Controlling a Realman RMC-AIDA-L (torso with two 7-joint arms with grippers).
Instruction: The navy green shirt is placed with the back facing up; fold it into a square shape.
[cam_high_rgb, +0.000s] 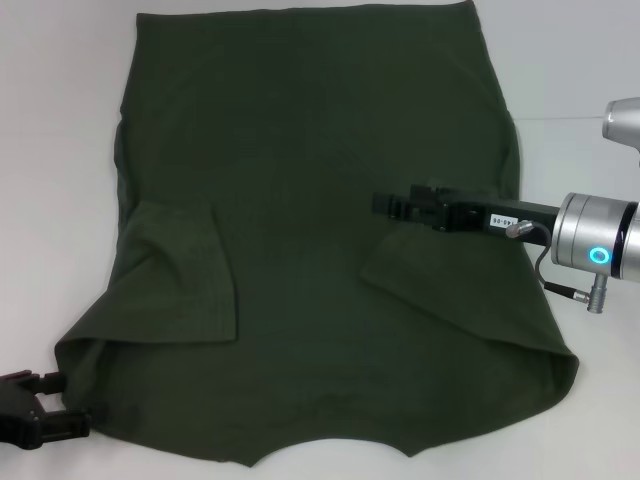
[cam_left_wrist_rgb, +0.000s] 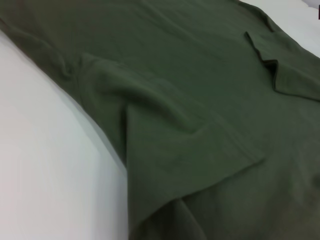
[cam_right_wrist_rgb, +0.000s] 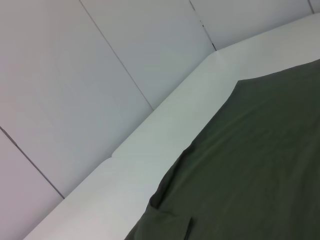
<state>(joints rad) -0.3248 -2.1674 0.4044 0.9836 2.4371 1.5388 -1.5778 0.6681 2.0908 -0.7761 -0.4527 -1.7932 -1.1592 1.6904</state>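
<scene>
White worktop (cam_high_rgb: 60, 150) is seen beneath and around the navy green shirt (cam_high_rgb: 310, 190), which is spread flat across most of the surface, its straight hem at the far edge and its collar end nearest the robot. Both short sleeves have been folded inward onto the body of the garment: the left sleeve (cam_high_rgb: 185, 275) lies as a flat flap on the left side, and the right sleeve (cam_high_rgb: 440, 270) forms an angled flap on the right side. Some wrinkles are visible along the near left edge of the cloth.

The right gripper (cam_high_rgb: 385, 205) is held out over the shirt from the right, just above the upper edge of the folded right sleeve; its jaws are open, and no fabric is pinched between them. The left gripper (cam_high_rgb: 70, 400) is placed at the near left corner of the shirt, at the worktop's front edge, with its jaws touching the shoulder edge of the cloth; they are parted wide.

In the right wrist view, pale wall panels (cam_right_wrist_rgb: 100, 75) are shown behind the worktop.
</scene>
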